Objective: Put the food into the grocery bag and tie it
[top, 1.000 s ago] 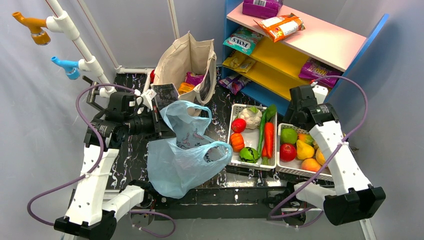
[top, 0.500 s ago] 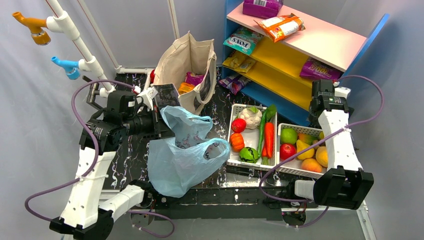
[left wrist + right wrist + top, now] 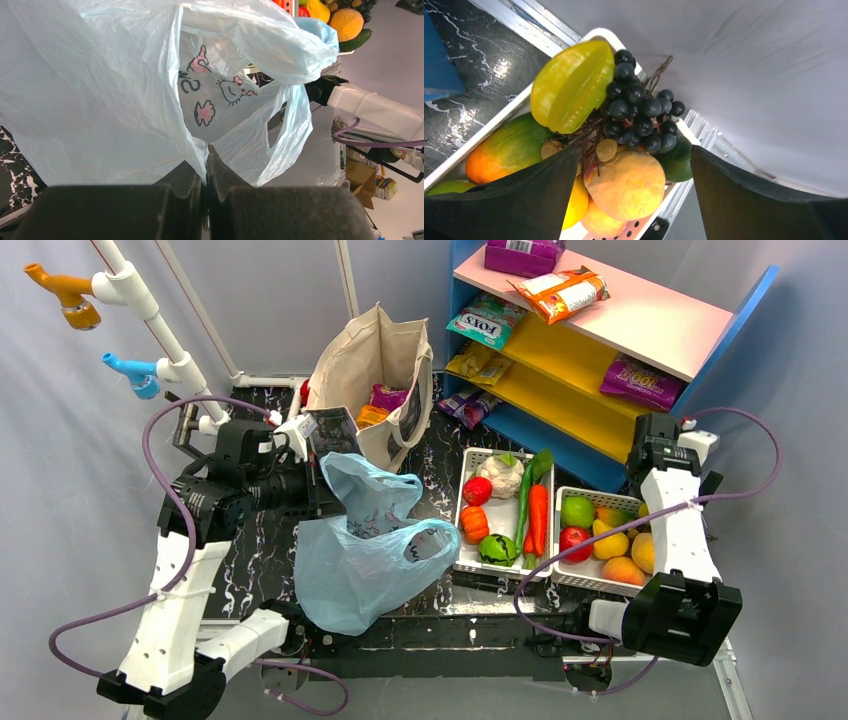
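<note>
The light-blue plastic grocery bag [image 3: 365, 550] hangs open beside my left gripper [image 3: 322, 492], which is shut on its rim [image 3: 205, 155]; the bag's printed inside [image 3: 210, 95] faces the left wrist camera. Food lies in two white baskets: tomato [image 3: 477, 490], carrot [image 3: 538, 518], green apple [image 3: 577, 510], red apple [image 3: 574, 540]. My right gripper [image 3: 631, 165] is open above the fruit basket's right end, over a peach [image 3: 626, 185], dark grapes [image 3: 641, 112], a starfruit [image 3: 574, 85] and small brown balls on twigs [image 3: 607, 149]. It holds nothing.
A beige canvas tote [image 3: 375, 370] stands behind the bag. A blue, pink and yellow shelf [image 3: 600, 330] with snack packets is at the back right. A white pipe rack [image 3: 130, 290] stands at the far left. The fruit basket's rim [image 3: 599, 35] lies by the table's right edge.
My right arm has swung to the right, from over the fruit basket to its far right end. The left gripper still holds the bag, barely moved.
</note>
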You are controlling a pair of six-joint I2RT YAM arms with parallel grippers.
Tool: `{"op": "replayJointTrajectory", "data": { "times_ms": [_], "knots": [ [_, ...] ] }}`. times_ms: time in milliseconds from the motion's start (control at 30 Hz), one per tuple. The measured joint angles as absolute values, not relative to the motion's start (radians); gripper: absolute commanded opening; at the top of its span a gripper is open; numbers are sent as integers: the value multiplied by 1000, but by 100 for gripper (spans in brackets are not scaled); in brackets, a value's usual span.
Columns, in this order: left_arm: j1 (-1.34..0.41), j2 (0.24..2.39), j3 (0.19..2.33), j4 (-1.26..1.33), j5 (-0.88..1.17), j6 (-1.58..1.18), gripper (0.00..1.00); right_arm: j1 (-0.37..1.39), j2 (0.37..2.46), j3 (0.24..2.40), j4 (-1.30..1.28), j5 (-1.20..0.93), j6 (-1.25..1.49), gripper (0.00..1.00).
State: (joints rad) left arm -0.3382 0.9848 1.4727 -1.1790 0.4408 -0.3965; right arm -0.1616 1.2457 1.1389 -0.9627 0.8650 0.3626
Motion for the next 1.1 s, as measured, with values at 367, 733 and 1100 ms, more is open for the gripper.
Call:
{"op": "replayJointTrajectory", "data": {
  "times_ms": [367,733,1100],
  "knots": [
    [-343,977,1473,-1179,432,-393,0,-181,1093,939,-853,689,402,69],
    [-355,971,1473,-1187,433,-393,0,-181,1132,913,-770,692,361,57],
    [-374,974,1473,-1192,434,-393,0,-188,1206,913,-752,727,359,55]
  ]
}}
